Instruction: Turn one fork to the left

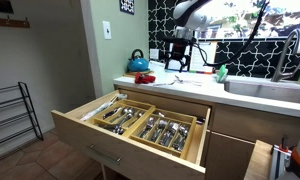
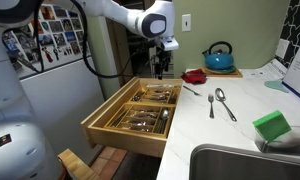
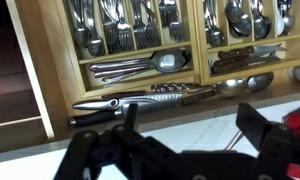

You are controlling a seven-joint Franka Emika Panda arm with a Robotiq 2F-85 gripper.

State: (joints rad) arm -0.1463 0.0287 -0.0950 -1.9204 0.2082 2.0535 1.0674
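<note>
Hovers with gripper (image 3: pixel 185 140) spread apart above open drawer (image 2: pixel 115 138), presumably to straddle a handle, with forks (image 3: pixel 120 30) packed side by side in one compartment, none touched yet.

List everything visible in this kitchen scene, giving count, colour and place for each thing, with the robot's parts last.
Drawer: one, light wood, pulled open under the counter.
Organiser: one, wooden, inside the drawer.
Forks: several, silver, in an organiser compartment beside the spoons.
Kettle: one, blue, at the back of the counter.
Loose cutlery: about three pieces, silver, on the white counter.
Sponge: one, green, beside the sink.
Sink: one, grey, set in the counter.
Red item: one, near the kettle, kind unclear.
Wire rack: one, black, by the wall.
Robot arm: one, white, above the drawer.
Fingers: two, black, apart, over the drawer.
</note>
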